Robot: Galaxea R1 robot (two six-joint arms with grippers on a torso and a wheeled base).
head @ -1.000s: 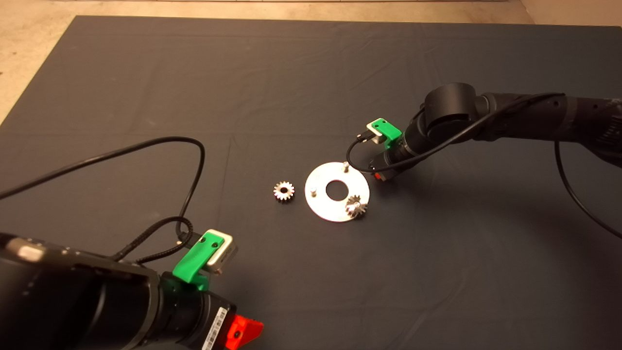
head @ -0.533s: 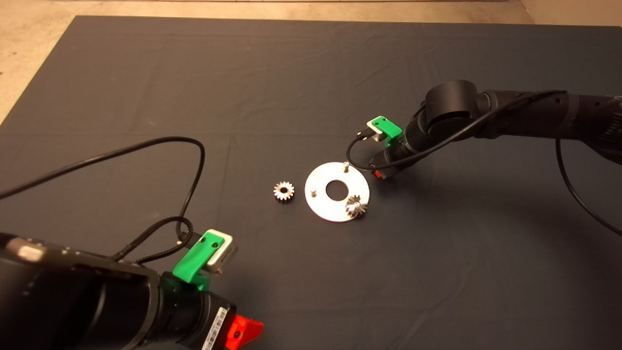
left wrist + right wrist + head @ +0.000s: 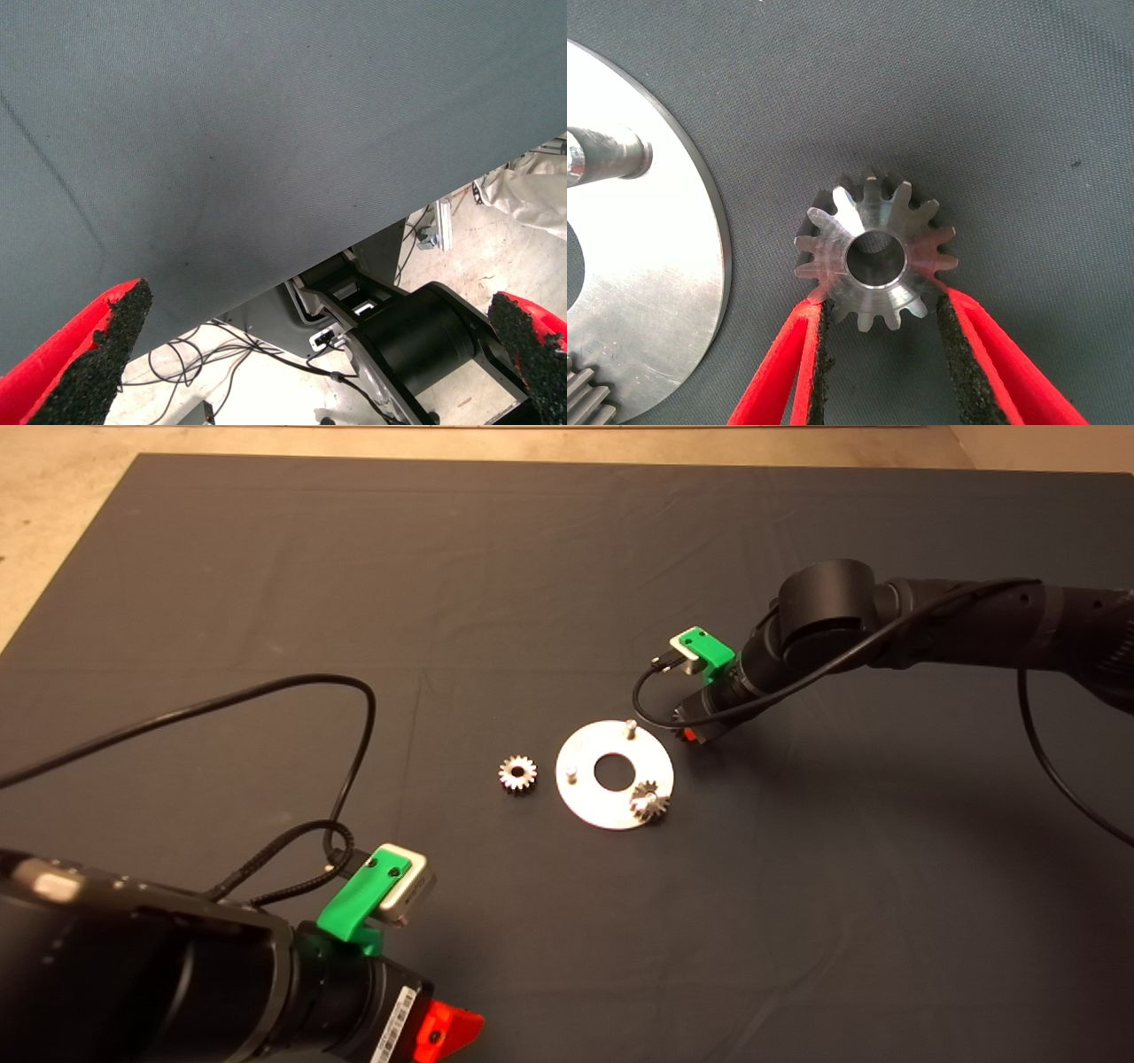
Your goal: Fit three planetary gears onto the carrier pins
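Note:
The silver carrier disc [image 3: 585, 797] lies mid-mat. Two of its carrier pins stand bare: one at the far rim [image 3: 630, 727], one at the left [image 3: 572, 773]. A planetary gear [image 3: 648, 802] sits at the near-right pin. A second gear [image 3: 517, 772] lies flat on the mat left of the disc. My right gripper [image 3: 693, 732] hovers just beyond the disc's far-right rim, shut on a third gear [image 3: 875, 259] held by its teeth between the pads [image 3: 819, 336]. The disc edge [image 3: 656, 266] and a bare pin [image 3: 607, 150] show beside it. My left gripper [image 3: 447, 1027] waits open at the lower left.
Cables loop over the mat from the left arm [image 3: 354, 717]. The left wrist view shows the mat's edge [image 3: 354, 239] with the robot base and floor cables beyond it. The mat's far edge meets a pale floor [image 3: 532, 443].
The right gripper, with its gear, has shifted slightly farther back and to the right beside the disc. The left arm and the other gears have stayed put.

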